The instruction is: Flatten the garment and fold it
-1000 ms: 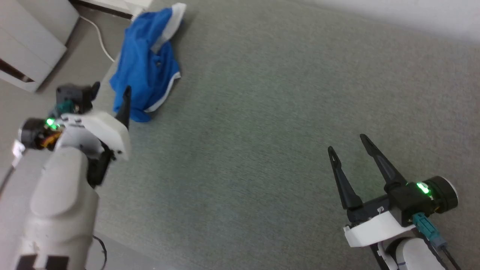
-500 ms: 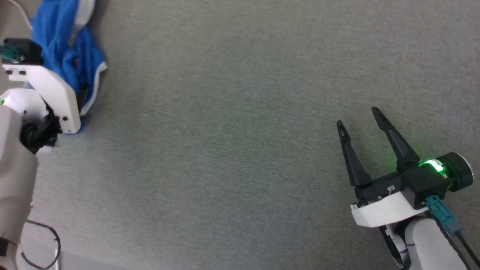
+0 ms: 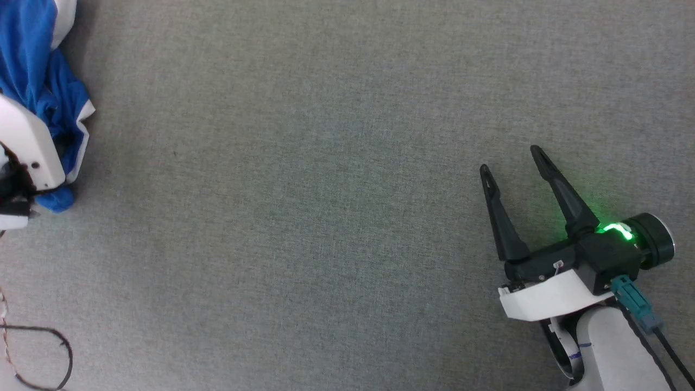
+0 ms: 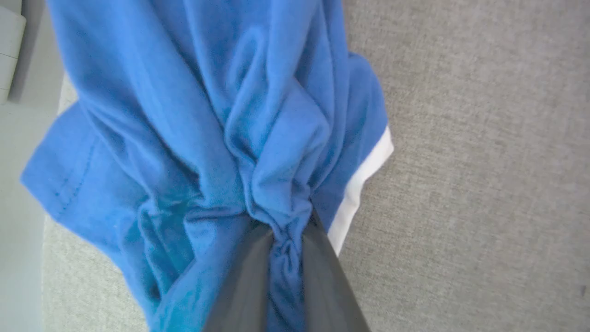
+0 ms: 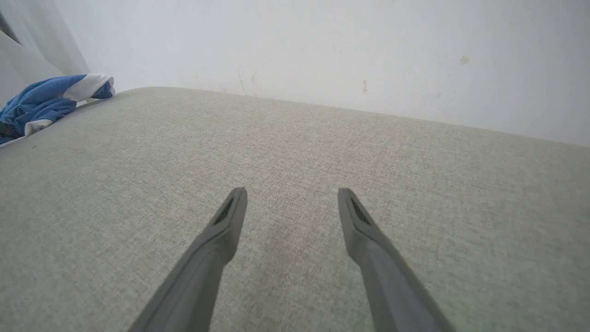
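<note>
At far left of the table (image 3: 326, 217), left end effector (image 4: 286, 230) is pinching a bunched fold of the garment (image 4: 175, 115); right end effector (image 3: 509, 159) is hanging spread, well apart. Judgement: pickup step; next, dragging it centreward for flattening.

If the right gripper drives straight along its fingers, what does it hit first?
The way looks free: the right gripper points over bare grey surface toward the white wall, though it may graze the surface first. The garment lies well left.

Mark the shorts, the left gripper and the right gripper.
shorts (image 4: 184, 115): left wrist view, bunched blue cloth.
left gripper (image 4: 288, 230): left wrist view, between fingertips pinching cloth.
right gripper (image 3: 509, 158): head view, between open fingertips.
</note>
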Controlling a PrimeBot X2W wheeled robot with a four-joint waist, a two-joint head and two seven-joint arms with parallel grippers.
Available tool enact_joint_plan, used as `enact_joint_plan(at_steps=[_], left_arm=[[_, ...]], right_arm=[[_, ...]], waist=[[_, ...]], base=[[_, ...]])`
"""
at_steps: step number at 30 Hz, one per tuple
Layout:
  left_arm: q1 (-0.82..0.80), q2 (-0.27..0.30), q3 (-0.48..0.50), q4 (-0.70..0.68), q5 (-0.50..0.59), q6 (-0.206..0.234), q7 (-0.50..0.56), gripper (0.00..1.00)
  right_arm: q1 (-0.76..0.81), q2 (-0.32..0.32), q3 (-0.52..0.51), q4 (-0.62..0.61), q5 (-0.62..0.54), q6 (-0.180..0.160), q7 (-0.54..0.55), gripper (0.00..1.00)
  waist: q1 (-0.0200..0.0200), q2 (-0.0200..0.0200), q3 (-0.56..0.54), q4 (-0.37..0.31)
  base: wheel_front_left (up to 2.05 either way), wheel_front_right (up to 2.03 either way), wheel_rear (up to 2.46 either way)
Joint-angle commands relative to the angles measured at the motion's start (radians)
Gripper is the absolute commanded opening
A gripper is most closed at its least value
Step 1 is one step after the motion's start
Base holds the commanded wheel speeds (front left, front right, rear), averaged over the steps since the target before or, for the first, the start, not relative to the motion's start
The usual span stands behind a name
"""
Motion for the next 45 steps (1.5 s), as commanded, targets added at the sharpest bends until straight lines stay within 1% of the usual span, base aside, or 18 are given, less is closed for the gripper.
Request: enact_joint_plan(at_steps=[1, 5, 7, 10, 14, 17, 19, 24, 30, 33, 34, 39, 42, 45], left_arm=[[0.056, -0.024, -0.023, 0.019, 0.004, -0.007, -0.023, 0.00], [0.038, 0.009, -0.021, 0.020, 0.039, -0.007, -0.181, 0.00], [0.029, 0.020, -0.041, 0.010, 0.083, -0.007, -0.271, 0.00], [0.005, 0.027, -0.042, -0.001, 0.133, -0.004, -0.420, 0.00], [-0.022, 0.029, -0.015, -0.016, 0.173, 0.034, -0.625, 0.00], [-0.028, 0.030, -0.013, -0.045, 0.200, 0.043, -0.725, 0.00], [-0.028, 0.031, -0.019, -0.070, 0.218, 0.044, -0.769, 0.00], [-0.010, 0.028, -0.033, -0.170, 0.255, 0.053, -0.823, 0.00], [0.056, 0.002, -0.028, -0.368, 0.259, 0.086, -0.841, 0.00], [0.103, -0.010, -0.042, -0.466, 0.250, 0.099, -0.830, 0.00], [0.103, -0.010, -0.042, -0.466, 0.250, 0.099, -0.830, 0.00], [0.198, -0.036, -0.060, -0.626, 0.211, 0.131, -0.792, 0.00], [0.250, -0.055, -0.090, -0.704, 0.209, 0.148, -0.775, 0.00], [0.299, -0.089, -0.137, -0.758, 0.209, 0.157, -0.758, 0.00]], right_arm=[[-0.001, -0.005, -0.008, 0.025, -0.004, -0.001, -0.002, 1.00], [0.007, 0.003, -0.014, 0.053, 0.008, -0.001, -0.004, 1.00], [0.019, 0.010, -0.041, 0.068, 0.014, -0.001, -0.004, 1.00], [0.038, 0.021, -0.081, 0.088, 0.024, -0.001, -0.004, 1.00], [0.062, 0.029, -0.100, 0.100, 0.035, -0.001, -0.004, 1.00], [0.081, 0.031, -0.116, 0.100, 0.048, -0.001, -0.004, 1.00], [0.091, 0.031, -0.119, 0.102, 0.065, -0.001, -0.004, 1.00], [0.117, 0.031, -0.144, 0.089, 0.099, -0.001, -0.004, 1.00], [0.152, 0.032, -0.176, 0.066, 0.116, -0.001, -0.004, 1.00], [0.162, 0.032, -0.188, 0.057, 0.124, -0.001, -0.004, 1.00], [0.162, 0.032, -0.188, 0.057, 0.124, -0.001, -0.004, 1.00], [0.158, 0.032, -0.194, 0.042, 0.140, -0.001, -0.004, 1.00], [0.155, 0.032, -0.202, 0.040, 0.150, -0.001, -0.004, 1.00], [0.156, 0.032, -0.197, 0.034, 0.146, -0.001, -0.004, 1.00]], waist=[[0.0001, 0.0000, -0.036, 0.006], [0.0001, 0.0000, -0.104, 0.011], [0.0001, 0.0000, -0.147, 0.015], [0.0001, 0.0000, -0.205, 0.018], [0.0001, 0.0000, -0.287, 0.008], [0.0001, 0.0000, -0.337, -0.001], [0.0001, 0.0000, -0.368, -0.011], [0.0001, 0.0000, -0.444, -0.038], [0.0001, 0.0000, -0.503, -0.069], [0.0001, 0.0000, -0.519, -0.092], [0.0001, 0.0000, -0.519, -0.092], [0.0001, 0.0000, -0.531, -0.154], [0.0001, 0.0000, -0.535, -0.193], [0.0001, 0.0000, -0.536, -0.235]], base=[[0.00, 0.00, 0.00], [0.00, 0.00, 0.00], [0.00, 0.00, 0.00], [0.00, 0.00, 0.00], [0.00, 0.00, 0.00], [0.00, 0.00, 0.00], [0.00, 0.00, 0.00], [0.00, 0.00, 0.00], [0.00, 0.00, 0.00], [0.00, 0.00, 0.00], [0.00, 0.00, 0.00], [0.00, 0.00, 0.00], [0.00, 0.00, 0.00], [0.00, 0.00, 0.00]])
